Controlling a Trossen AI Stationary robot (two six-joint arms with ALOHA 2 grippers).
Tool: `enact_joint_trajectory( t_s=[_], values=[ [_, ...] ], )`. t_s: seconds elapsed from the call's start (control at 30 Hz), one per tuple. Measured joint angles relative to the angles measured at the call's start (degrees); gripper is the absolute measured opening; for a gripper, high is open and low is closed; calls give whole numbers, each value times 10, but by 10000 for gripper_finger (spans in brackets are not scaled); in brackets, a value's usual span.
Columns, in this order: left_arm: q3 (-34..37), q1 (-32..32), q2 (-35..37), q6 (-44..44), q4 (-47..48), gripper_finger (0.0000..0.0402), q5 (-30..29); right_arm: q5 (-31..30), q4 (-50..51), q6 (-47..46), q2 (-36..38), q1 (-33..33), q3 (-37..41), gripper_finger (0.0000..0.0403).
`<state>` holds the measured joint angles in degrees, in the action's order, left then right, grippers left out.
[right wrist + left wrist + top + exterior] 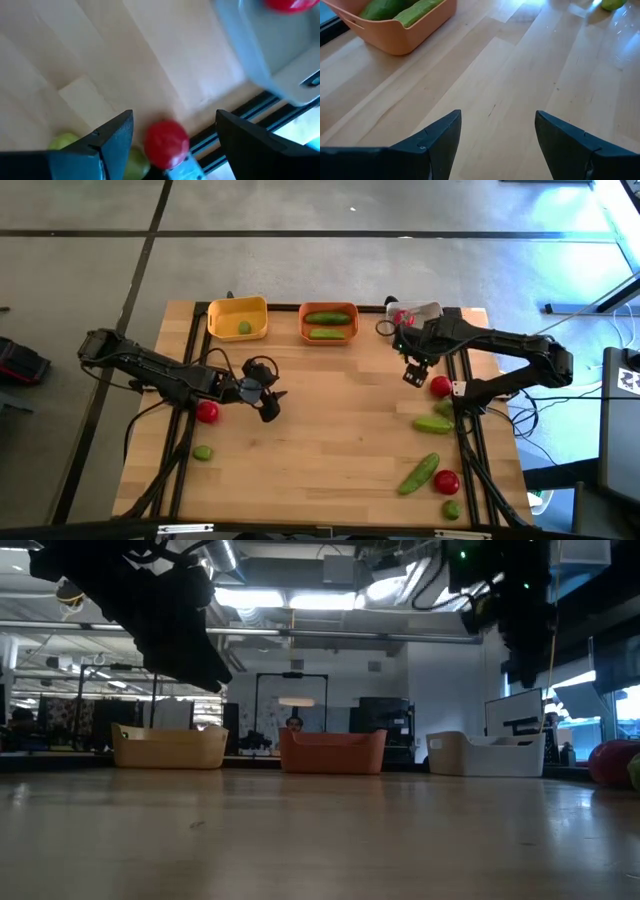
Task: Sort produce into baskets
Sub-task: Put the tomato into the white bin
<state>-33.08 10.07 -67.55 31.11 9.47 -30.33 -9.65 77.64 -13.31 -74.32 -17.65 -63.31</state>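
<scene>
My sorting is partly done. The orange basket (328, 323) holds two cucumbers, the yellow basket (238, 318) one lime, the white basket (415, 313) one tomato. Still on the table (330, 420): cucumbers, tomatoes and limes near my right side, a tomato (207, 412) and lime (203, 452) near my left. My left gripper (272, 406) and right gripper (413, 375) are both spread and empty. My right arm hides much of the white basket.

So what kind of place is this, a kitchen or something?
Probably a robotics lab or workshop, not a kitchen: a wooden table on a bare concrete floor, toy produce, and ceiling strip lights over equipment racks behind.
</scene>
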Motion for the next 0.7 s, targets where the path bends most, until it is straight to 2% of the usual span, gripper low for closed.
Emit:
enact_joint_trajectory(
  t_s=[0.17, 0.43, 0.57, 0.7],
  values=[
    [0, 0, 0, -10, 0, 249, 0, -3, 3, -45, 0, 0, 43, 275],
    [0, 0, 0, -17, 0, 249, 0, -17, -30, -61, 0, 0, 111, 279],
    [0, 0, 0, -26, 0, 249, 0, 1, -31, -78, -5, 0, 125, 297],
    [0, 0, 0, -31, 0, 249, -4, -13, -28, -79, -5, 0, 134, 331]
  ],
)
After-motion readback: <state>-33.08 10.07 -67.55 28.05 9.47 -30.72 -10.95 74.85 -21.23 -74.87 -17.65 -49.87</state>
